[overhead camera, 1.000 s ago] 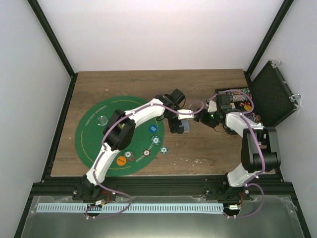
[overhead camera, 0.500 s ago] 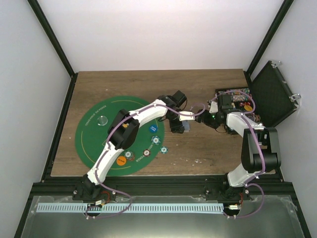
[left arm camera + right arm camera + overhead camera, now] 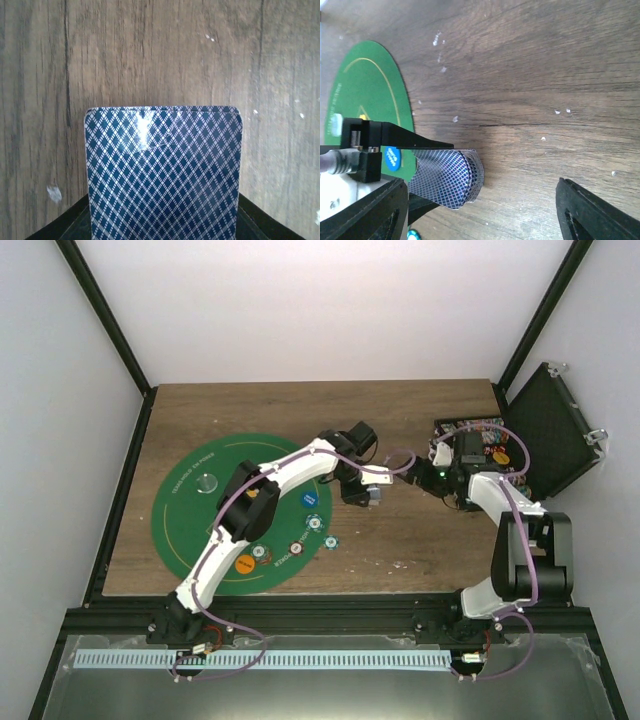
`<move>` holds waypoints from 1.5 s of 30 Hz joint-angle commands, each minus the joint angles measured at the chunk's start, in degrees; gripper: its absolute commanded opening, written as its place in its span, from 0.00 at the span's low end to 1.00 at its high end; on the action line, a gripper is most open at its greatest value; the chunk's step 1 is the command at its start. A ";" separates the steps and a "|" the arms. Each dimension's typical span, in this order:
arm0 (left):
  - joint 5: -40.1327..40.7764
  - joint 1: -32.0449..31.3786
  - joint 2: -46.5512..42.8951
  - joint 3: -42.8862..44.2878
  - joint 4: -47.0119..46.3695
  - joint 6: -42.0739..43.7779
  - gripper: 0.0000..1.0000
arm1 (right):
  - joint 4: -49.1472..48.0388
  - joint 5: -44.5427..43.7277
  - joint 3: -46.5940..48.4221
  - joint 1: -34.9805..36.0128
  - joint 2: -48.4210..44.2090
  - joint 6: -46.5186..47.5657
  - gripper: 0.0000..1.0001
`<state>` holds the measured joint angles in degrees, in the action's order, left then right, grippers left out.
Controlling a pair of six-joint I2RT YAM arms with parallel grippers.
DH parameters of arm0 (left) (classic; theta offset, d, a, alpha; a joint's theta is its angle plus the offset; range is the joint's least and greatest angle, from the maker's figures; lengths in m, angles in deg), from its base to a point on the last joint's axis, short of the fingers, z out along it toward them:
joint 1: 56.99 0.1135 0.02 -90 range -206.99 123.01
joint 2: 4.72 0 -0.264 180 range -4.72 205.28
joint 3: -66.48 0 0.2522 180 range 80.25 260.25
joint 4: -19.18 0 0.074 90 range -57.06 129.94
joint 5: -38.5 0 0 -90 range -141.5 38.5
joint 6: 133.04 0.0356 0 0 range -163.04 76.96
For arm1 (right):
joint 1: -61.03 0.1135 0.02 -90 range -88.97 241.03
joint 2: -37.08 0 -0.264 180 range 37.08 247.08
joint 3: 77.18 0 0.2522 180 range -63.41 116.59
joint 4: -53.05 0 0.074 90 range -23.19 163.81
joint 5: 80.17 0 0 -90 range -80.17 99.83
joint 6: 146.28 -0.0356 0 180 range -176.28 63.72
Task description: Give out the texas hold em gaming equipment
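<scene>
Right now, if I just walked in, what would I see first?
Probably the blue diamond-patterned playing cards, pinched in the left gripper over the middle of the wooden table. Next, the green mat on the left with little chips on it, and the open black case at the far right.

White curved lettering [image 3: 187, 476] on the green felt mat [image 3: 185, 530], too small to read; nothing else legible

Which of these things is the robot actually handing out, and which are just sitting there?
For the job: playing cards, held in the left gripper.
Just there: green felt mat; poker chips; black case; wooden table.
</scene>
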<state>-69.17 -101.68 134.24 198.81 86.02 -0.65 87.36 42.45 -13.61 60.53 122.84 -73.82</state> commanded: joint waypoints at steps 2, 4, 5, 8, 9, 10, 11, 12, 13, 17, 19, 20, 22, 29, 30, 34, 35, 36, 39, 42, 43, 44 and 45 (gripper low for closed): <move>-0.61 1.26 -6.29 1.49 5.80 1.51 0.53 | -4.26 12.79 -1.24 -4.29 -2.65 -1.14 0.82; -0.38 1.63 -8.44 1.58 7.95 2.18 0.53 | -5.00 16.38 -0.58 -4.25 -1.94 -0.44 0.83; -0.27 1.79 -9.57 1.52 9.38 2.67 0.53 | -5.77 18.69 -0.46 -4.21 -1.42 -0.48 0.83; 0.29 2.41 -13.94 -0.42 13.27 4.00 0.52 | -10.15 26.42 0.16 -3.68 0.15 -2.08 0.83; 0.68 2.58 -15.78 -1.85 13.88 4.51 0.52 | -11.63 28.15 0.71 -3.01 0.68 -2.67 0.83; 1.22 2.73 -17.58 -3.36 14.23 4.99 0.52 | -12.79 29.36 1.53 -2.11 1.19 -3.16 0.85; 1.85 2.84 -19.40 -4.98 14.43 5.32 0.52 | -13.96 30.43 2.42 -1.04 1.74 -3.54 0.86; 2.55 2.84 -20.97 -6.21 14.56 5.42 0.52 | -15.35 31.50 3.34 0.28 2.42 -4.27 0.88; 3.02 2.88 -22.62 -7.46 14.70 5.50 0.52 | -17.54 32.65 4.05 1.63 3.11 -5.27 0.90; 3.79 3.09 -26.45 -9.32 16.06 4.90 0.52 | -25.05 36.42 5.51 6.48 6.23 -10.03 0.93; 4.88 3.25 -27.14 -9.40 16.54 4.07 0.52 | -28.90 38.09 5.73 8.29 7.62 -12.14 0.93; 5.51 3.41 -27.35 -9.40 16.74 3.67 0.52 | -30.49 39.05 5.85 9.15 8.16 -13.58 0.93; 6.02 3.81 -27.63 -9.26 16.79 3.02 0.51 | -32.06 39.56 6.36 10.59 9.19 -14.71 0.93; 5.96 4.99 -27.87 -9.23 16.22 2.38 0.51 | -35.36 41.07 6.54 13.59 11.60 -17.13 0.87; 5.79 5.11 -27.93 -9.23 15.96 2.23 0.51 | -36.42 41.27 6.26 13.84 11.73 -17.58 0.86; 4.32 5.33 -28.23 -8.99 15.43 2.19 0.51 | -37.56 41.49 7.09 15.86 13.78 -18.69 0.83; 3.71 5.34 -28.47 -9.04 15.25 2.25 0.51 | -38.03 41.45 7.54 16.39 14.54 -19.18 0.81; 3.28 5.29 -28.74 -9.12 15.00 2.26 0.51 | -38.64 41.56 7.96 17.05 15.18 -19.79 0.79; 3.08 5.33 -29.53 -9.41 14.18 2.30 0.51 | -41.75 41.94 8.24 17.57 16.41 -22.92 0.71; 3.29 5.39 -29.96 -10.22 13.77 2.58 0.51 | -45.28 42.63 7.86 17.81 16.96 -25.36 0.60; 3.67 5.39 -29.97 -10.39 13.59 2.61 0.51 | -45.62 43.01 8.00 17.99 17.12 -25.65 0.57; 4.04 5.35 -29.85 -10.39 13.32 2.53 0.51 | -45.62 43.52 8.15 18.32 17.30 -25.74 0.54; 4.54 5.44 -29.76 -10.47 13.17 2.48 0.51 | -45.34 43.84 8.20 18.64 17.55 -25.65 0.52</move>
<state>-64.64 -96.41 106.57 188.97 100.73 1.91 45.62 83.74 -7.58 78.06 139.69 -97.36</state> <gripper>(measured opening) 0.510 0.554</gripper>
